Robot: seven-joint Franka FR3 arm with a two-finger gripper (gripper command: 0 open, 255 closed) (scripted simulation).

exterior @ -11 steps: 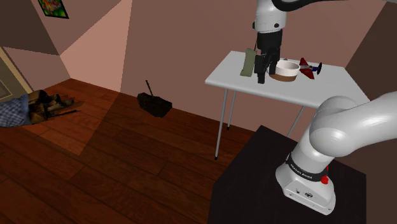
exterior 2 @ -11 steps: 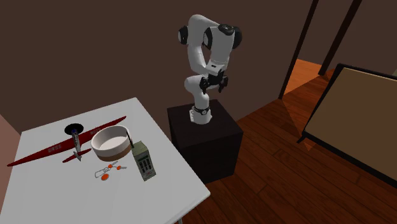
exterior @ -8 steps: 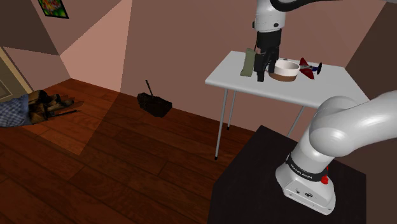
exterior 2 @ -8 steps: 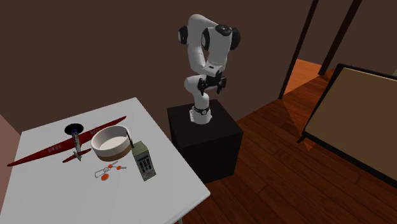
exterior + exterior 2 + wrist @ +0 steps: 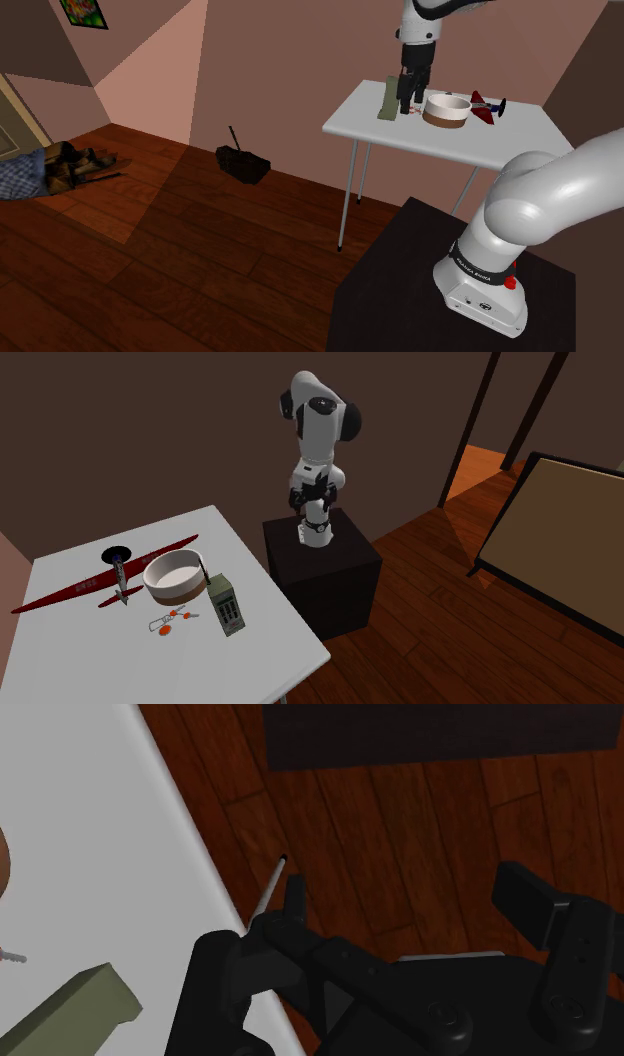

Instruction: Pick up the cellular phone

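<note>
the wrist view's edge is cutting off the olive cellular phone standing on the white table; orange bits on that table are showing too small to name.

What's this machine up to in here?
A white robot arm on a black box is after the olive-green phone on the white table, next to a bowl and a red toy plane. Its black pincer is open, off the table's edge over the wooden floor, and holds nothing yet.

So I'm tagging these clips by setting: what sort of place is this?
Likely a room in a house: wood plank floor, a white table with a toy plane and bowl, a picture on the wall.
</note>
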